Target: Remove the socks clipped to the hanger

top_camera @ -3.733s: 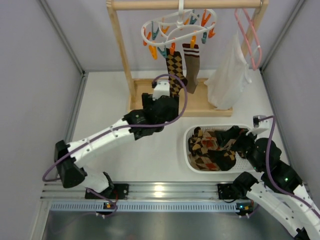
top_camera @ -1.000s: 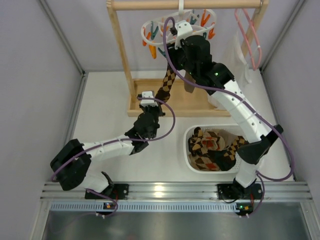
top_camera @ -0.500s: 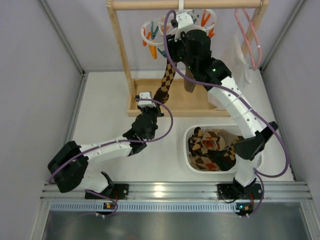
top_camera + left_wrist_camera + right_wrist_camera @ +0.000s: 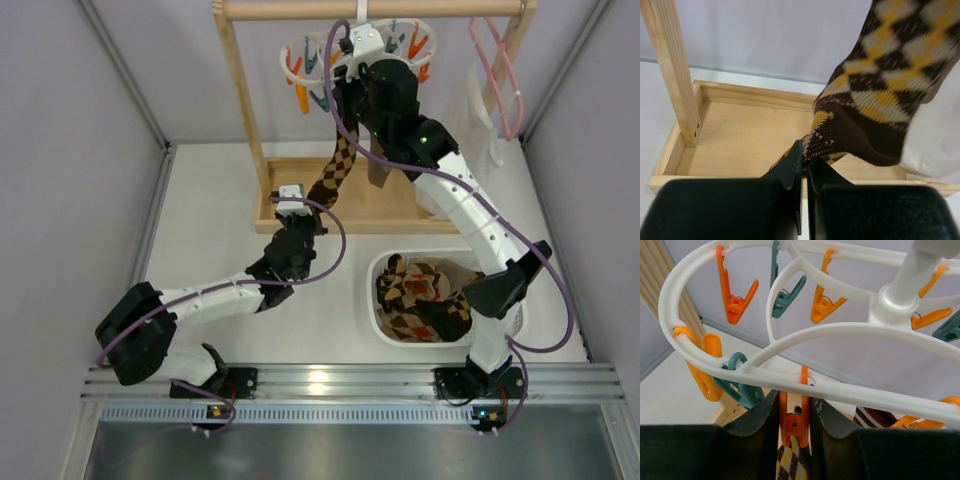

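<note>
Left gripper (image 4: pixel 804 159) is clamped shut on the toe of an argyle sock (image 4: pixel 875 95), low over the base of the wooden rack (image 4: pixel 735 135). The sock is stretched at a slant from that grip up to the white hanger (image 4: pixel 850 330), which is hung from the rack's top bar. Right gripper (image 4: pixel 794 412) is raised to the hanger's near edge, and its fingers (image 4: pixel 765 415) are closed against both sides of the orange clip (image 4: pixel 794 426) from which the argyle sock hangs. A second sock, brown with a striped cuff (image 4: pixel 875 417), is seen clipped just beside it, mostly hidden behind the right arm in the top view. More socks (image 4: pixel 420 300) are piled in the white basket (image 4: pixel 374 290) on the table, between the two arm bases and nearer the right one.
</note>
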Action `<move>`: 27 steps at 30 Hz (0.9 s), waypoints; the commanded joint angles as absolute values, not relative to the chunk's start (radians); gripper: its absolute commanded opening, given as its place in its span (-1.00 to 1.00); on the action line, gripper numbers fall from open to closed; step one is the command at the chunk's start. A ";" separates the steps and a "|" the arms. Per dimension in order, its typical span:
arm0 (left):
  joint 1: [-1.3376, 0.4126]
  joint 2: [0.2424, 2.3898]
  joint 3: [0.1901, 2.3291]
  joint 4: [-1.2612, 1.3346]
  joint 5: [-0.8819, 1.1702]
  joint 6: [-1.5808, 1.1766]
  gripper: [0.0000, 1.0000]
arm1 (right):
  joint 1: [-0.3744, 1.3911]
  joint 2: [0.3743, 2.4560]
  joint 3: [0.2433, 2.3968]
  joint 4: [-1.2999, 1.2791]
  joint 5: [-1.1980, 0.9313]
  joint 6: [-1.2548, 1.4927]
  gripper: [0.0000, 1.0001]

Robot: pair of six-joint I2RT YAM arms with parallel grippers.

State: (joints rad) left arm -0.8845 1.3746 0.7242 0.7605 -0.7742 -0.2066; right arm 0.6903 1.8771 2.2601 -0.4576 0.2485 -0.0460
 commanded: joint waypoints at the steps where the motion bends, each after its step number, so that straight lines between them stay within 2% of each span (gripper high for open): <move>1: -0.887 1.348 0.715 0.790 -0.775 -0.222 -1.00 | 0.681 1.870 2.287 -0.394 0.238 -0.041 -0.66; 6: -0.887 1.339 0.704 0.790 -0.776 -0.227 -1.00 | 0.680 1.835 2.229 -0.354 0.236 -0.031 -0.74; 9: -0.887 1.313 0.687 0.779 -0.767 -0.247 -1.00 | 0.681 1.827 2.223 -0.354 0.229 -0.022 -0.65; 10: -0.887 1.287 0.683 0.760 -0.761 -0.253 -1.00 | 0.681 1.827 2.223 -0.359 0.219 -0.018 -0.50; 12: -0.891 1.249 0.667 0.735 -0.755 -0.273 -1.00 | 0.683 1.815 2.211 -0.362 0.206 -0.008 -0.37; 14: -0.902 1.180 0.651 0.698 -0.739 -0.290 -1.00 | 0.683 1.799 2.189 -0.351 0.195 -0.006 -0.03; 17: -0.913 1.085 0.632 0.625 -0.692 -0.327 -1.00 | 0.683 1.755 2.120 -0.324 0.186 0.027 0.18; 21: -0.920 0.988 0.614 0.537 -0.620 -0.370 -1.00 | 0.686 1.674 2.027 -0.287 0.184 0.037 0.60; 24: -0.927 0.928 0.595 0.502 -0.517 -0.376 -1.00 | 0.690 1.605 1.948 -0.270 0.183 0.049 0.71; 27: -0.934 0.875 0.581 0.465 -0.399 -0.391 -1.00 | 0.690 1.511 1.858 -0.267 0.180 0.057 0.99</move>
State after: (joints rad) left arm -0.9257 0.9218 0.6048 0.5259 -0.5671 -0.3553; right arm 0.6907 1.6432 1.9087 -0.3534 0.1936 0.0334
